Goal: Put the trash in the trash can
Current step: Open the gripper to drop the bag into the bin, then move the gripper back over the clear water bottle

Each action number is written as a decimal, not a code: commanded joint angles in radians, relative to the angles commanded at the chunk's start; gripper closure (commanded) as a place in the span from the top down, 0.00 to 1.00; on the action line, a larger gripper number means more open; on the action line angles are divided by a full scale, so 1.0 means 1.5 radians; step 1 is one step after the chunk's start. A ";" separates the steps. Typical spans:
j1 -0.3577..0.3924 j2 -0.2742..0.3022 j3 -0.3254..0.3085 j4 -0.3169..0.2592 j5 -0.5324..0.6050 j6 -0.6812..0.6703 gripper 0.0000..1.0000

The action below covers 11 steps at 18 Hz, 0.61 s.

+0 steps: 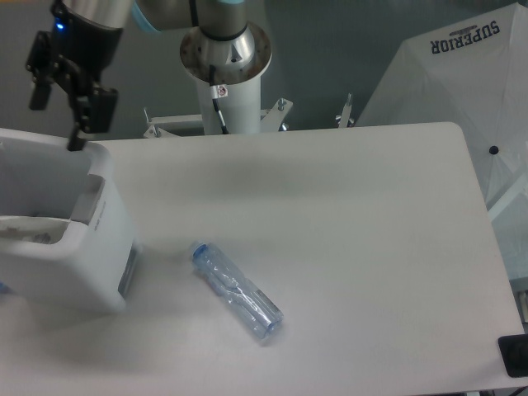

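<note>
A robotics lab or test bench. A robot arm's metal base column [226, 74] is bolted behind a plain white table [346, 214] against a bare grey wall, and a white fabric light diffuser [462, 91] lettered "SUPERIOR" stands beside it.

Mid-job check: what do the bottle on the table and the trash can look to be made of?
Bottle: thin clear plastic, glossy; the table shows through it, with crinkled highlights and bluish ends. Trash can: seemingly thick moulded white plastic, smooth semi-matte, with rounded corners and a grey panel.
</note>
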 joint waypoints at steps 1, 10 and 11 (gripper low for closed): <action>0.026 -0.014 0.003 0.001 -0.001 -0.015 1.00; 0.136 -0.151 0.024 0.001 0.068 -0.082 1.00; 0.136 -0.175 0.037 0.000 0.095 -0.089 1.00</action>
